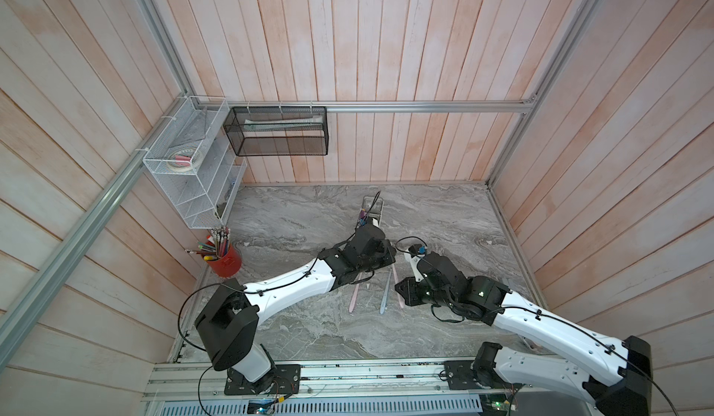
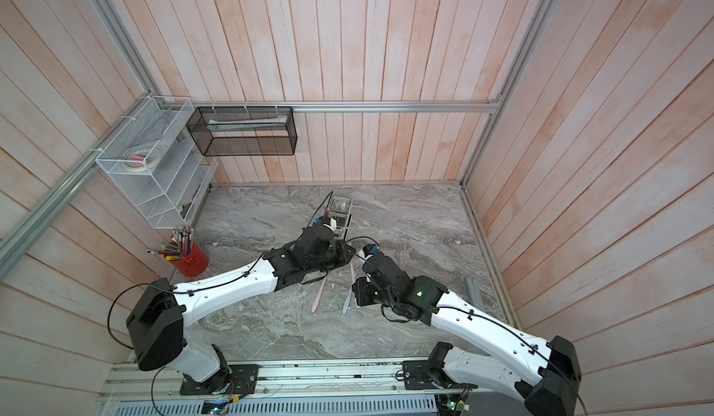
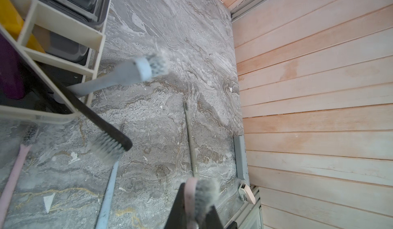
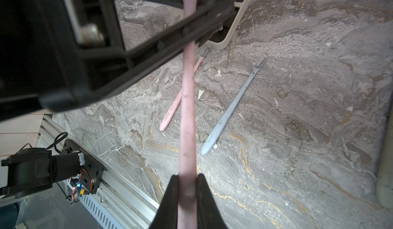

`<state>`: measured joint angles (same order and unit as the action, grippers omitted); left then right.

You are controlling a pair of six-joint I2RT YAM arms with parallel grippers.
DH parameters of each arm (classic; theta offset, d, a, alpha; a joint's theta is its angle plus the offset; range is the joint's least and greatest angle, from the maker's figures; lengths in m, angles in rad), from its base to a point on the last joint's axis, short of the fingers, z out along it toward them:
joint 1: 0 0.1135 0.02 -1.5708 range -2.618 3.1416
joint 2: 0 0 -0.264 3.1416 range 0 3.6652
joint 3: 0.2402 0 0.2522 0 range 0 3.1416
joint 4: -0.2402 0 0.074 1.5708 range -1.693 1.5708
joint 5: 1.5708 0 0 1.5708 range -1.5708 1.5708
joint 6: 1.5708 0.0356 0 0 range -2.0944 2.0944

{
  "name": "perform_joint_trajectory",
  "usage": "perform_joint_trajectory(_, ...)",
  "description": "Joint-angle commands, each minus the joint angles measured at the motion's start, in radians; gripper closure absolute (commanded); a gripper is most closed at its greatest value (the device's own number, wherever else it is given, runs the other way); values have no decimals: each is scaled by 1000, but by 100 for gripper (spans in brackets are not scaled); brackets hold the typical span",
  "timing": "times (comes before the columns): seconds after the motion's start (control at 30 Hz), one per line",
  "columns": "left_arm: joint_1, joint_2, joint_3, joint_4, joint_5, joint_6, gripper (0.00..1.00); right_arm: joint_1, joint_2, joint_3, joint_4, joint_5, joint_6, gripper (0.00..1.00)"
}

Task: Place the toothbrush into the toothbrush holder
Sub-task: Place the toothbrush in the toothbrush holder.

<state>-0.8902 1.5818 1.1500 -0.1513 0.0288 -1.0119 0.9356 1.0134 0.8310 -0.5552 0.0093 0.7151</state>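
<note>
we see right end effector (image 4: 187,180) clamped on handle of pink toothbrush (image 4: 188,102), left end effector (image 3: 195,199) shut on its neck by bristles. toothbrush hangs above worktop (image 1: 309,317), just beside cream toothbrush holder (image 3: 63,24), not in it.

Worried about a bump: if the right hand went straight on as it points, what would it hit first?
Probably the left hand, gripping the same pink toothbrush ahead; depth is unclear.
</note>
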Motion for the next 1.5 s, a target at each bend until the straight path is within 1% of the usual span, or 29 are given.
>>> perform_joint_trajectory(0.0,3,-20,7,-25,-18,10,94,7,5,34,-15,13,7,90)
perform_joint_trajectory(0.07,5,-21,8,-27,-24,10,99,8,1,33,-17,15,7,90)
perform_joint_trajectory(0.13,8,-20,13,-29,-28,14,100,6,-1,31,-18,15,6,88)
perform_joint_trajectory(0.2,12,-20,25,-40,-38,24,100,6,-2,32,-21,15,3,82)
perform_joint_trajectory(0.3,27,-25,53,-63,-63,53,100,6,-10,39,-34,25,-7,66)
perform_joint_trajectory(0.43,43,-40,106,-104,-152,140,100,6,-50,56,-69,82,-30,32)
perform_joint_trajectory(0.47,48,-47,114,-105,-180,163,100,6,-71,56,-70,100,-35,26)
perform_joint_trajectory(0.5,49,-55,118,-96,-198,188,100,6,-93,53,-67,117,-36,17)
perform_joint_trajectory(0.53,51,-65,120,-77,-223,220,100,6,-122,49,-63,137,-40,12)
perform_joint_trajectory(0.57,51,-79,120,-63,-260,248,100,6,-154,46,-64,160,-44,2)
perform_joint_trajectory(0.6,51,-95,112,-41,-298,271,100,5,-183,42,-56,179,-48,2)
perform_joint_trajectory(0.73,51,-208,-15,201,-408,414,100,6,-336,-4,-30,243,-56,2)
perform_joint_trajectory(0.8,51,-243,-59,305,-420,497,100,5,-407,-43,1,245,-61,2)
perform_joint_trajectory(0.9,48,-258,-83,382,-442,592,100,5,-479,-90,21,258,-68,2)
perform_joint_trajectory(1.03,42,-296,-198,592,-461,748,100,5,-500,-128,37,247,-90,2)
perform_joint_trajectory(1.17,40,-281,-246,710,-496,870,100,5,-496,-160,52,240,-110,2)
perform_joint_trajectory(1.27,40,-254,-257,768,-528,914,100,5,-498,-181,67,235,-126,2)
perform_joint_trajectory(1.37,39,-230,-269,834,-532,966,100,5,-498,-201,90,225,-135,2)
perform_joint_trajectory(1.47,39,-188,-247,844,-543,981,100,5,-498,-220,112,210,-139,2)
